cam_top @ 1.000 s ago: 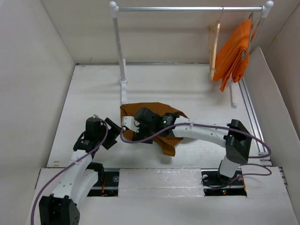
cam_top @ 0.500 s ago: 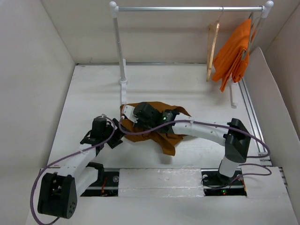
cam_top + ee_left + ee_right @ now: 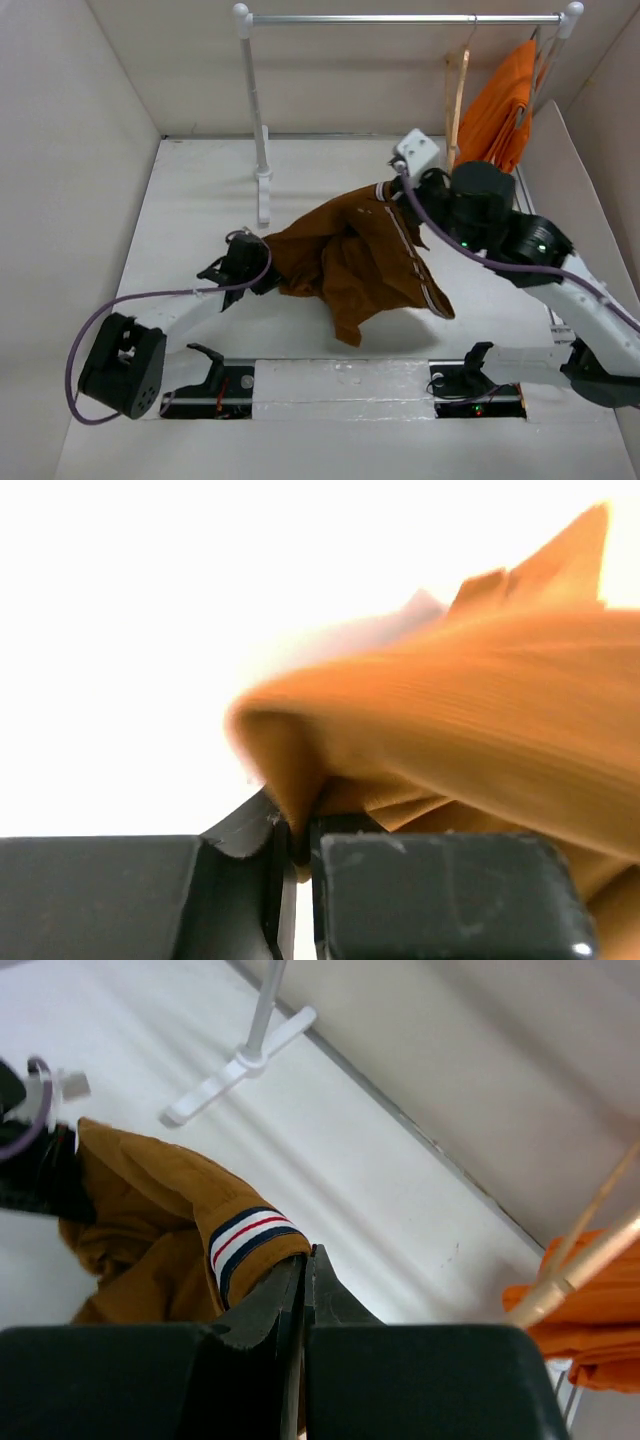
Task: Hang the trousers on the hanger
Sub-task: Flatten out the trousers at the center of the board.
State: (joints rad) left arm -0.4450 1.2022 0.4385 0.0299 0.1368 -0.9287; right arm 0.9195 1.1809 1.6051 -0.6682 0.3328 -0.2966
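- Since a second ago my right arm has swung from the centre of the top view to the upper right, lifting the waistband. The trousers (image 3: 355, 250) were a heap and now stretch from centre-left to upper right. My left arm has moved in to the cloth's left end.
- Right gripper (image 3: 308, 1260): jaws pinched tight on the striped waistband edge (image 3: 245, 1240). Left gripper (image 3: 298, 825): closed on a fold at the trousers' left end, low near the table (image 3: 190, 200).
- The trousers are in the middle of the frame, partly raised. A loose leg sags to lower centre and seems to rest on the table.
- The hanger (image 3: 455, 95) hangs from the rail (image 3: 400, 18) at upper right, beside the orange garment (image 3: 500, 110) and apart from the trousers.
- Step in hand, as I judge it: spreading the cloth between both grips. I would raise the left end level with the right before approaching, so the sagging leg clears the table. I would keep the tension gentle, since the right pinch is on a thin edge and may slip.
- The hanger can swing freely, so I expect it to move if nudged.
- Surface: plain matte white, glaring in the left wrist view. Room: white walls on three sides; the rail's foot (image 3: 264, 195) stands left of centre.
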